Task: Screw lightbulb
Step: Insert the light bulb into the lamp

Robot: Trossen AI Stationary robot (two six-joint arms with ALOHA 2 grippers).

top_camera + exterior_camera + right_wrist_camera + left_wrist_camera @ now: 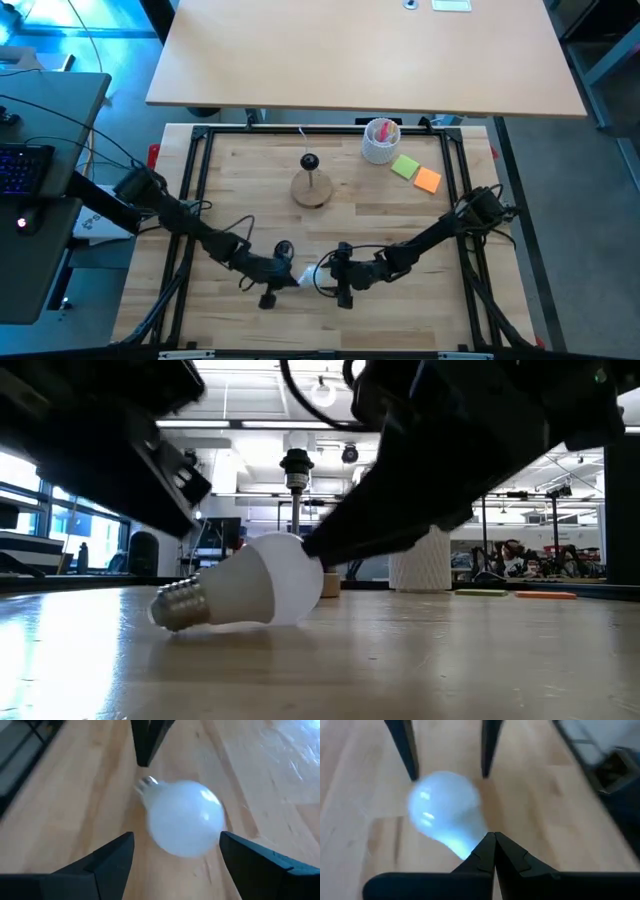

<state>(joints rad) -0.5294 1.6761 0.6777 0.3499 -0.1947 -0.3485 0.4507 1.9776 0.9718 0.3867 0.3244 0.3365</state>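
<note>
Two grippers meet at the lightbulb (250, 582), which lies on its side on the table (240, 170) near the front edge, its long axis along the line between them. The right gripper (176, 851) has its fingers apart, either side of the white globe (not yet touching, I judge). The left gripper (494, 840), fingers pressed together, points at the screw base. Both arms reach low and inward.

Wooden disc stand (311, 190) with a dark upright socket (310, 161) stands mid-counter (240, 180). White ribbed cup (380, 143) holding pink contents sits toward the far right corner. Green sticky-note pad (405, 167) and orange sticky-note pad (427, 180) lie side by side, just beside the cup. A keyboard (22, 168) rests on a separate desk at left.
</note>
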